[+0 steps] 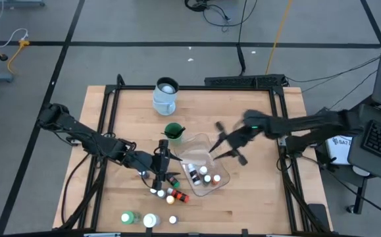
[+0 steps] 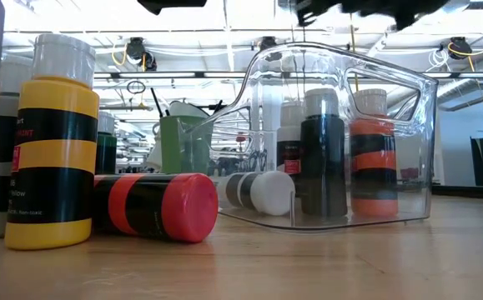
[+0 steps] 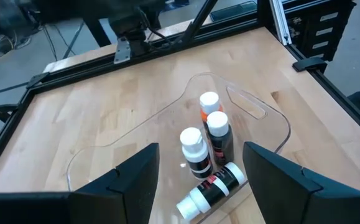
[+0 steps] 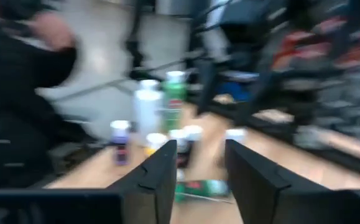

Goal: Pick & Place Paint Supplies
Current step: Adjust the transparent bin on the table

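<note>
A clear tub (image 1: 203, 146) holds several white-capped paint bottles (image 3: 203, 149), three upright and one lying on its side (image 3: 212, 186). More small bottles (image 1: 170, 193) stand and lie on the table just near of the tub. A yellow one (image 2: 53, 158) stands upright and a red one (image 2: 153, 206) lies on its side. A green bottle (image 1: 129, 217) and a white jar (image 1: 151, 220) stand at the near edge. My left gripper (image 1: 162, 159) (image 3: 199, 148) hovers open at the tub's left side. My right gripper (image 1: 222, 143) (image 4: 199, 149) is open above the tub's right side.
A pale jug (image 1: 166, 94) stands near the far edge. A green cup (image 1: 174, 131) (image 2: 183, 142) with thin dark brushes stands just far-left of the tub. Black frame rails (image 1: 108, 105) run along the table's sides. Bare wood lies at the left and near right.
</note>
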Robot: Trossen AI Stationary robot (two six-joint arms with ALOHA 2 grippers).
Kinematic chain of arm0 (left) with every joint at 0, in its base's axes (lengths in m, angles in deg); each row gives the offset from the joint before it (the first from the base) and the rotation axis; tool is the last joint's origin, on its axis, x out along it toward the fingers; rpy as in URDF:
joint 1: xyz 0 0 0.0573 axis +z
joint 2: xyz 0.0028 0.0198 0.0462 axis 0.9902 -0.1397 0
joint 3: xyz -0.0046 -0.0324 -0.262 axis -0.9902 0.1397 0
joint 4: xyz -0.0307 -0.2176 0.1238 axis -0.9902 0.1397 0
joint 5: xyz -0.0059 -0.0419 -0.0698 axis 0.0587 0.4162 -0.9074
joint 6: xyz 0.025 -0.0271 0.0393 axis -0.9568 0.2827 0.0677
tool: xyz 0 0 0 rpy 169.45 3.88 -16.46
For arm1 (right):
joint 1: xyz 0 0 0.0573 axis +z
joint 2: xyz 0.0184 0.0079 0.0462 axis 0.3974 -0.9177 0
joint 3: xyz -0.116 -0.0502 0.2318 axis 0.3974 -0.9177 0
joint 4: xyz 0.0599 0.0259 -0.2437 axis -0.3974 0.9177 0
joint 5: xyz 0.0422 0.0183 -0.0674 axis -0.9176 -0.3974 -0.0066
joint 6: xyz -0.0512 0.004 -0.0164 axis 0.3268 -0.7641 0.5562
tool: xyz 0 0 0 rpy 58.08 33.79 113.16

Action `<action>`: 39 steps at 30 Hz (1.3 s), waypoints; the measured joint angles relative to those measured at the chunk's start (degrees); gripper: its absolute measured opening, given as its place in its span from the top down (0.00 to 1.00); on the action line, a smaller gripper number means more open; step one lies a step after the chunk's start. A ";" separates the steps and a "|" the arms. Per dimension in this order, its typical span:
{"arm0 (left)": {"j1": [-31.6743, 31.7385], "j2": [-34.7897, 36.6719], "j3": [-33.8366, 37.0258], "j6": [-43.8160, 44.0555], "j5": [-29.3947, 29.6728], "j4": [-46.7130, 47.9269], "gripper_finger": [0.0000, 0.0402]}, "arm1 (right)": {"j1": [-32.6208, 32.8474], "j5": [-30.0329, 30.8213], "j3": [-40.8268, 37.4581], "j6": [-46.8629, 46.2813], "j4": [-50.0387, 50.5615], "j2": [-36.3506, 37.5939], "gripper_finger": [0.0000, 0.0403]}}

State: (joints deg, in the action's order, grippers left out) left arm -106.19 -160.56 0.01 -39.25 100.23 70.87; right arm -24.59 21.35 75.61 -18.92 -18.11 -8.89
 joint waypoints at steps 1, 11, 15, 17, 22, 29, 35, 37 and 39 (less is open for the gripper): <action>0.08 0.00 0.00 0.24 0.00 0.00 0.42 | 0.49 3.81 -1.32 1.14 1.38 3.58 0.69; 2.98 -0.48 -0.02 2.57 0.00 0.12 0.42 | 1.70 13.06 -27.43 -5.04 -7.98 31.73 0.97; 6.11 -2.60 -0.07 2.81 -0.77 0.49 0.42 | 1.56 17.68 -35.07 -7.14 -13.28 34.51 0.96; 7.68 -4.22 -0.12 2.34 -4.41 -0.11 0.42 | 1.61 18.36 -39.10 -6.37 -16.92 34.49 0.98; 10.57 -10.85 -4.31 -0.48 -12.87 6.28 0.42 | 2.06 18.55 -47.18 -4.28 -31.09 33.39 0.99; 13.58 -23.58 -26.70 -6.01 -15.19 30.09 0.42 | 2.04 18.26 -47.01 -4.24 -30.33 33.00 1.00; 15.87 -32.40 -40.85 -15.68 -18.36 45.96 0.42 | 2.04 18.19 -47.10 -4.32 -28.16 32.89 0.99; 16.88 -35.10 -44.09 -17.90 -20.22 47.88 0.42 | 2.04 18.21 -47.10 -4.23 -27.62 32.80 0.99; 18.08 -37.57 -46.85 -18.74 -21.26 50.44 0.42 | 2.04 18.15 -47.11 -4.31 -27.08 32.78 0.99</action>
State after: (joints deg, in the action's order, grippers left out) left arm -88.11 -198.14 -46.84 -57.99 78.97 121.32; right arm -22.55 39.50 28.49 -23.23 -45.19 23.89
